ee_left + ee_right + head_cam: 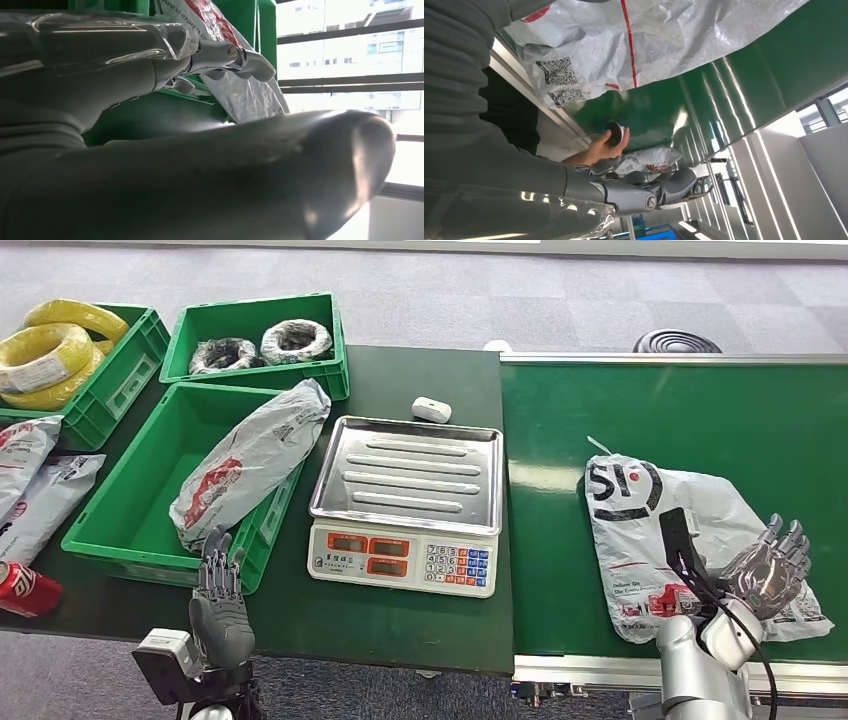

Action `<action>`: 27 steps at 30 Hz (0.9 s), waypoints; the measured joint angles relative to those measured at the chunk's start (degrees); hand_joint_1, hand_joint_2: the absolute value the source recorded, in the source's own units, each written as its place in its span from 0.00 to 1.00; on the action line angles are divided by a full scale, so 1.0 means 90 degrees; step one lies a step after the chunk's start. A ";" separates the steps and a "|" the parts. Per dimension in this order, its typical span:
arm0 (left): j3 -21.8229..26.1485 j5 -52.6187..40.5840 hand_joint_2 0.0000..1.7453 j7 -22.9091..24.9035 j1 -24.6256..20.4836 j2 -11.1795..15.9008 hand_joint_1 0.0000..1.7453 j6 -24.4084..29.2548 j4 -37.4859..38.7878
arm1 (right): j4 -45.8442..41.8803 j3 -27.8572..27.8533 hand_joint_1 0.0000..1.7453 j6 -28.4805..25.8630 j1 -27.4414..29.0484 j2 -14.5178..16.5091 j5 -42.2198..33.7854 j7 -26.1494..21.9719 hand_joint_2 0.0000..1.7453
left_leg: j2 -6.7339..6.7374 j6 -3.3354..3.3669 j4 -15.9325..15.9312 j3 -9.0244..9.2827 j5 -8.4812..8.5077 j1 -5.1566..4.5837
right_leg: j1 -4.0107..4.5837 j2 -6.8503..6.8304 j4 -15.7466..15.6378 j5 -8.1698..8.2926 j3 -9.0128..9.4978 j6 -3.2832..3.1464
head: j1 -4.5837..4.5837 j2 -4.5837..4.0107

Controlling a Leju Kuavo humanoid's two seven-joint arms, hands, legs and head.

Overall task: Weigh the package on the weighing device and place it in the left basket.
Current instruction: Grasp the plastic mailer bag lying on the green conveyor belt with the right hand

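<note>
The left hand (222,600) hangs at the near edge of the worktop (400,625), fingers loosely spread and upright, holding nothing. Just beyond its fingertips stands the near wall of the left basket (120,545). A package (250,462) lies in that basket, slanting up over the far right rim; in the left wrist view the same package (240,95) shows past the fingers (240,57), apart from them. To the right of this hand sits the scale (405,505), its steel tray bare. Beyond the scale lies a small white device (432,409). Farther off, two more green bins hold yellow coils (50,355) and dark wire rolls (260,345). To the hand's left lie more bags (35,490) and a red can (25,590).

The right hand (765,570) hovers open, palm down, fingers spread, over the near right corner of a second package (680,540) lying flat on the green belt (700,410). In the right wrist view a person's hand (604,145) holds a dark round thing.
</note>
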 joint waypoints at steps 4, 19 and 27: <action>0.0002 -0.0012 0.00 0.0032 0.0003 0.0021 0.00 -0.0052 0.0000 | 0.0642 -0.0038 0.00 0.0000 -0.0321 -0.0265 -0.0117 0.0073 1.00 | -0.0001 0.0000 0.0000 -0.0001 0.0000 0.0000 | 0.0000 0.0000 0.0000 0.0000 0.0000 0.0000 | 0.0001 -0.0001; -0.0015 -0.0075 0.00 -0.0016 -0.0024 0.0092 0.00 -0.0007 0.0090 | 0.1981 -0.0297 0.00 0.0417 -0.1001 -0.0438 -0.0862 -0.0001 1.00 | 0.0001 0.0000 -0.0001 -0.0003 0.0000 0.0001 | 0.0003 0.0000 0.0001 0.0000 0.0001 0.0000 | 0.0001 -0.0001; -0.0002 -0.0166 0.00 -0.0022 -0.0085 0.0067 0.00 0.0122 0.0164 | 0.1555 -0.0208 0.00 0.0330 -0.0836 0.0442 -0.1894 -0.1137 1.00 | 0.0001 -0.0002 -0.0001 -0.0002 0.0001 0.0006 | 0.0010 0.0001 0.0002 0.0000 -0.0001 -0.0001 | 0.0000 0.0000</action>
